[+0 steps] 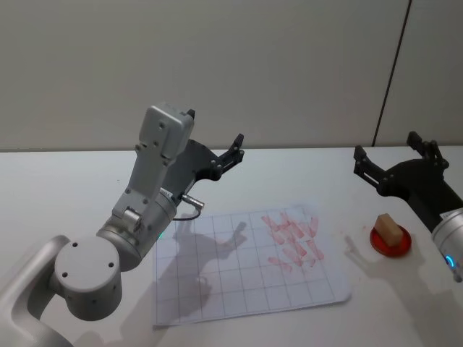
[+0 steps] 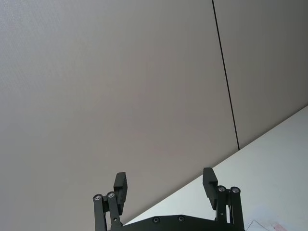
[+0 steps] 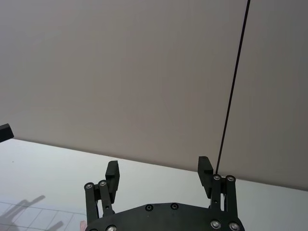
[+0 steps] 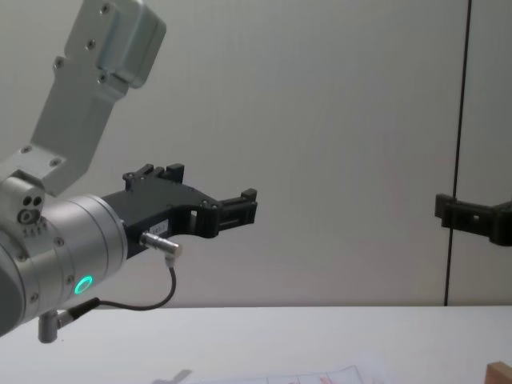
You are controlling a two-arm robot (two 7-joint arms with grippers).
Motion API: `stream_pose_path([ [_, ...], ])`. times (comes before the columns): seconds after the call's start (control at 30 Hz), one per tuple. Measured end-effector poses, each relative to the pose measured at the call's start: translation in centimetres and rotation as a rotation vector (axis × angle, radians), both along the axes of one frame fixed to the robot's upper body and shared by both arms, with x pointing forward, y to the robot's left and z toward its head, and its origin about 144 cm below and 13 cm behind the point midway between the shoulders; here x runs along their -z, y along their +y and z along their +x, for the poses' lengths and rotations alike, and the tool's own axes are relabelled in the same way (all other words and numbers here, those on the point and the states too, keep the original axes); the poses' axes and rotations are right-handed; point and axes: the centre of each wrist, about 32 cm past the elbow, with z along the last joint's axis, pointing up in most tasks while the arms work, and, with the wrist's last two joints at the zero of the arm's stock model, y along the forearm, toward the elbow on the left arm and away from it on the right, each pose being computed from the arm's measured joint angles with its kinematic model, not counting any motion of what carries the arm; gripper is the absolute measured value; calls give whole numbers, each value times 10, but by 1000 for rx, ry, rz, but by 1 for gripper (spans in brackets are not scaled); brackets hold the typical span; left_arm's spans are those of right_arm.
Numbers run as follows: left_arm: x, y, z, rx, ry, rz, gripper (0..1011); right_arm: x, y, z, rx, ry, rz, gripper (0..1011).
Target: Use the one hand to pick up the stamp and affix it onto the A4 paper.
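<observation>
Left end effector (image 1: 215,129) and right end effector (image 1: 385,146) gape; tan blocky stamp (image 1: 387,227) on red pad (image 1: 402,246) beside gridded A4 paper (image 1: 239,289).

The head camera looks down from above and behind the left pincer (image 1: 215,129) and right pincer (image 1: 387,147), over the whole desk (image 1: 65,181). The chest camera sits low, close behind the left pincer, facing level toward the wall (image 4: 336,120). Each wrist camera rides just behind its own pincer, aimed at that wall, shared by all views.
</observation>
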Motion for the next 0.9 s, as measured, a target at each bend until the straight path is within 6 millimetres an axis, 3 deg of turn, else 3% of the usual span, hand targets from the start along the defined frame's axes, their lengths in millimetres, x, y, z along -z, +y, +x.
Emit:
stream_pose_path([
  [0.43, 0, 0, 0, 0, 0, 0, 1001, -17, 9, -7, 70, 128, -67, 1001],
  [0.9, 0, 0, 0, 0, 0, 0, 1001, -12, 0, -12, 118, 252, -131, 1001],
])
